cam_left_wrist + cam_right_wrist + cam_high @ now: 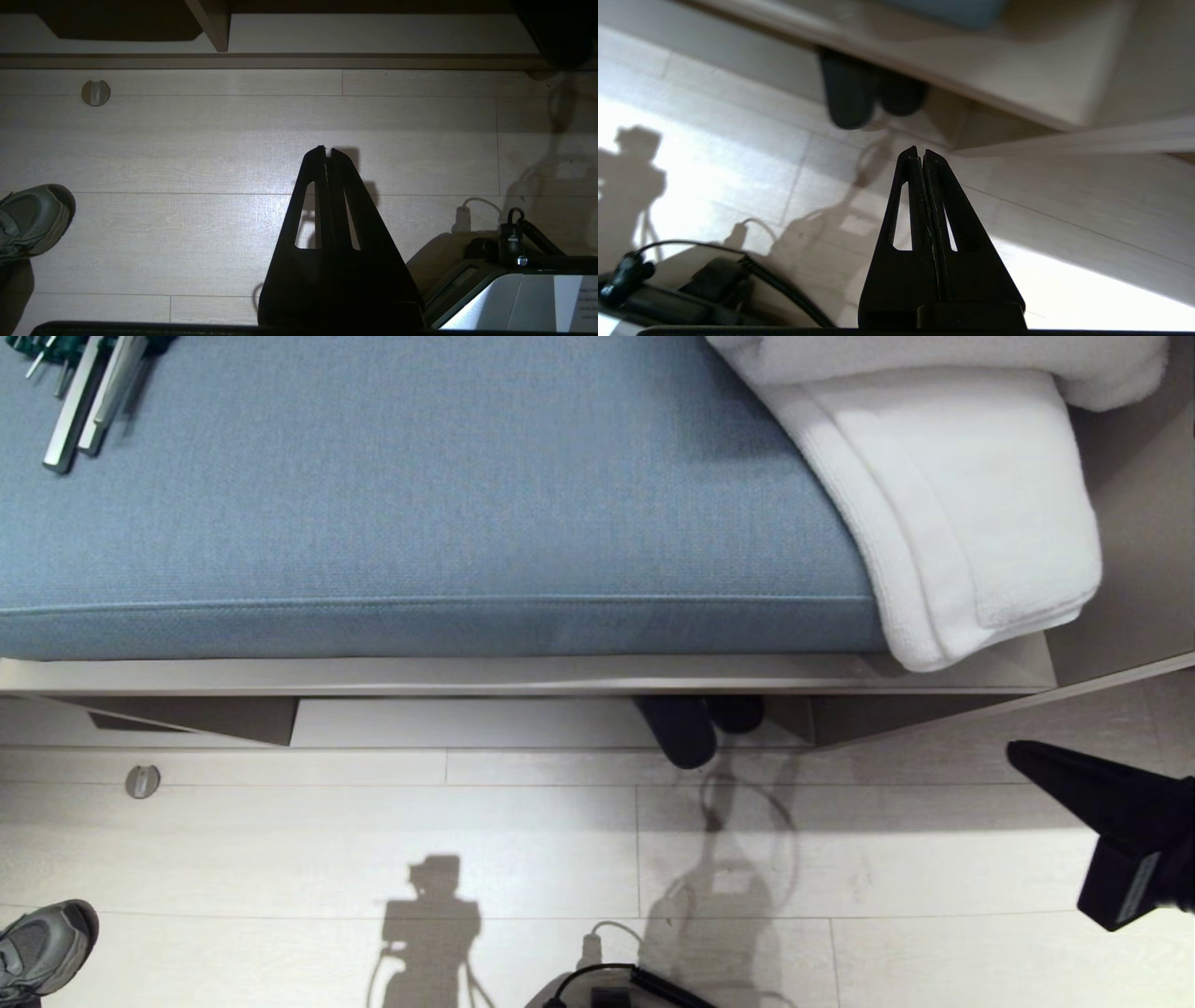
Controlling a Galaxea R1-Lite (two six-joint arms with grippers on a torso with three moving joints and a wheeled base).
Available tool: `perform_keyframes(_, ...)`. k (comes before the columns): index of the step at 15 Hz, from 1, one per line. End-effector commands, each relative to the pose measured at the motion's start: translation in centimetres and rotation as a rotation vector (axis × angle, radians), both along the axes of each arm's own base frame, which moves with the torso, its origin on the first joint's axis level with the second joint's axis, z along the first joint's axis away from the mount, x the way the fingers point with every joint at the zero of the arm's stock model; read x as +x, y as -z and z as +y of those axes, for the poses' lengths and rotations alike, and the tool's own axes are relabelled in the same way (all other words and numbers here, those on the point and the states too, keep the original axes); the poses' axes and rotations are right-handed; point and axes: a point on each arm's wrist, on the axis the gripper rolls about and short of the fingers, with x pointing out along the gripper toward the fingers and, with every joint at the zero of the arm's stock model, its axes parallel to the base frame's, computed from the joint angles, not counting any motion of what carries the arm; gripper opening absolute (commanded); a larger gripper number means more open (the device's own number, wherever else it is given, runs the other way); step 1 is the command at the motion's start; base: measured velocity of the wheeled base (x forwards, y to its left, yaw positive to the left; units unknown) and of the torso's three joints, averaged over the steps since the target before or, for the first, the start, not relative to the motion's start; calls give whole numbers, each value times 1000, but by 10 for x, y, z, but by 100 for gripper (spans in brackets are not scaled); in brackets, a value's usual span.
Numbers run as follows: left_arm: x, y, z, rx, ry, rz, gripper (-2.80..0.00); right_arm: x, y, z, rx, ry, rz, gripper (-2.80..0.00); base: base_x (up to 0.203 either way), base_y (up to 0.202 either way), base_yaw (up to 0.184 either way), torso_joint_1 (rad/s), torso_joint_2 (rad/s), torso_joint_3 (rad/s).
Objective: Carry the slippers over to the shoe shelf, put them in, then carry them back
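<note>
Head view: blue cushion fills the upper frame on top of the bench. White towel is draped over the cushion's right end and hangs past the front edge. Metal tools lie at upper left on the cushion. On the pale floor: a small round disc at left, a grey sneaker at lower left corner, a cable and plug at bottom centre beside the robot's own base.

Shelf is the wide cubby under the bench, middle of the frame. Slippers sit side by side at its right end, dark rounded ends poking out under the bench lip; the left one sticks out further onto the floor. The rest of each is hidden by the bench.

Right gripper at right edge, mid-height, fingers pressed together, holding nothing. It points toward the slippers, well apart from them to their right, bare floor between. Right wrist view: slippers ahead of the closed tips, nothing blocking.

Left gripper appears only in its wrist view, fingers together, empty, hanging over the floor; sneaker at the edge of that frame.
</note>
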Motion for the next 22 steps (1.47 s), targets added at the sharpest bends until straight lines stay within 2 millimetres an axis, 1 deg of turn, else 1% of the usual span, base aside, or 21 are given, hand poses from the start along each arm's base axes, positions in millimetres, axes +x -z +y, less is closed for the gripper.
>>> perform_keyframes(1,1,2,0,0,0,9,-280,-19,-16,-20,69,32,-83,-280,0,0,0,0,0,0)
perform_keyframes(4,1,2,0,0,0,9,-280,-30,-24,-35,111,94,-140,-280,0,0,0,0,0,0)
perform_keyframes(7,1,2,0,0,0,9,-280,-35,-30,-41,135,123,-174,-280,0,0,0,0,0,0)
perform_keyframes(9,1,2,0,0,0,9,-280,-41,-38,-51,148,202,-221,-280,0,0,0,0,0,0)
perform_keyframes(11,1,2,0,0,0,9,-280,-60,-46,-67,150,319,-306,-280,0,0,0,0,0,0)
perform_keyframes(14,1,2,0,0,0,9,-280,-84,-46,-78,158,420,-383,-280,0,0,0,0,0,0)
perform_keyframes(17,1,2,0,0,0,9,-280,-106,-31,-83,144,486,-340,-280,0,0,0,0,0,0)
perform_keyframes(20,1,3,0,0,0,8,-280,-138,-6,-86,149,486,-281,-280,0,0,0,0,0,0)
perform_keyframes(21,1,2,0,0,0,9,-280,-145,4,-85,160,501,-252,-280,0,0,0,0,0,0)
perform_keyframes(22,1,2,0,0,0,9,-280,-148,9,-85,217,511,-229,-280,0,0,0,0,0,0)
